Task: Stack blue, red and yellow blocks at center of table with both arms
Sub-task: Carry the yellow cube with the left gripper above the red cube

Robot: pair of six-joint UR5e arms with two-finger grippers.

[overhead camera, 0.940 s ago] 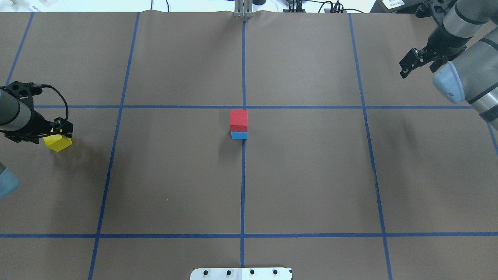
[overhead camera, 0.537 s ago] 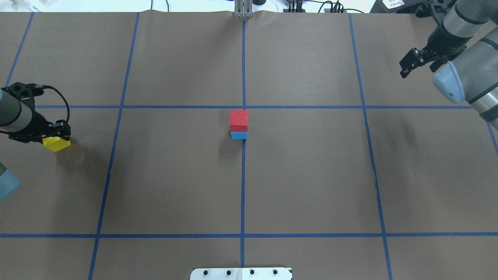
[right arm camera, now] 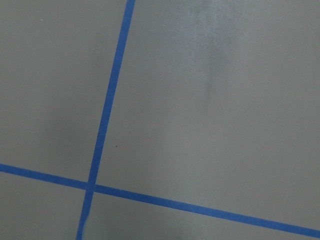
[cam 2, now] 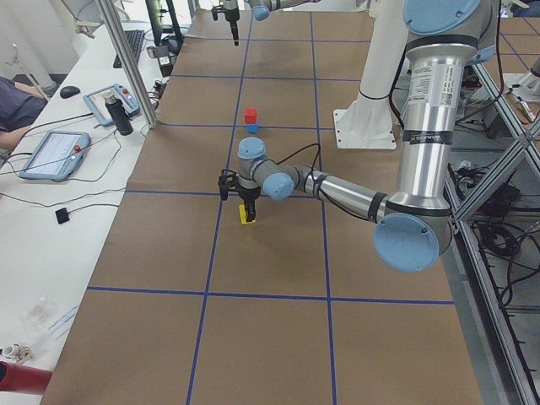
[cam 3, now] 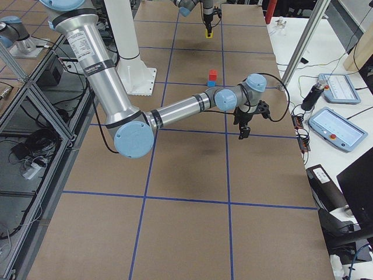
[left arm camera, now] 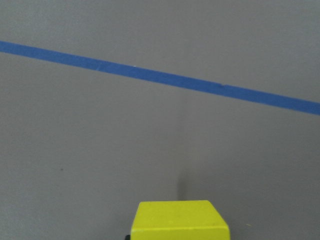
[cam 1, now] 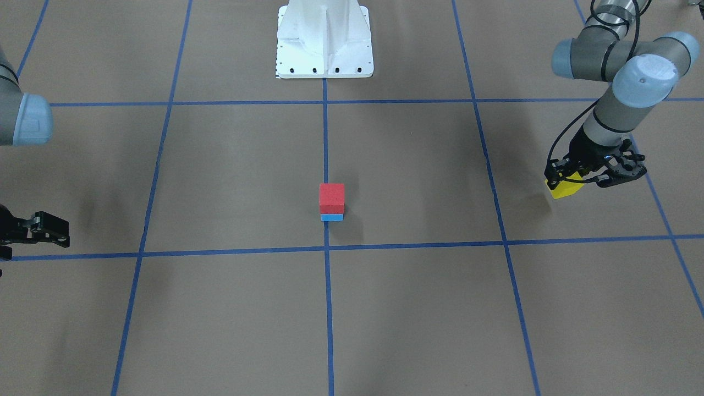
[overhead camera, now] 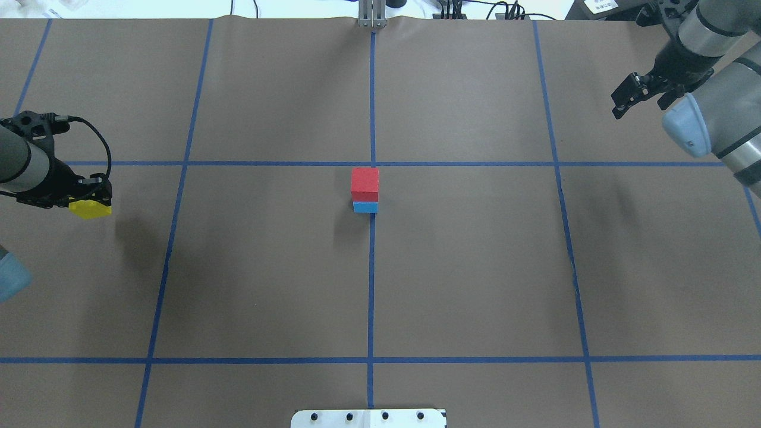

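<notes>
At the table's (overhead camera: 475, 267) centre a red block (overhead camera: 364, 180) (cam 1: 331, 196) sits squarely on a blue block (overhead camera: 365, 207) (cam 1: 331, 217). Far out on the robot's left side, my left gripper (overhead camera: 89, 201) (cam 1: 569, 180) is shut on the yellow block (overhead camera: 89, 209) (cam 1: 565, 190) (left arm camera: 177, 220) and holds it just above the table, with its shadow cast apart from it. My right gripper (overhead camera: 637, 109) hangs open and empty over the far right of the table, well away from the stack.
The white bolted pedestal (cam 1: 324, 44) (overhead camera: 368, 418) stands at the robot's edge. A metal post (overhead camera: 372, 15) rises at the far edge. Tablets (cam 2: 52, 153) and a seated person's sleeve (cam 2: 17, 101) lie beyond the table's far side.
The left gripper has risen a little with the yellow block in it, and the block's shadow has drawn away. The right arm and the stack have not moved.
</notes>
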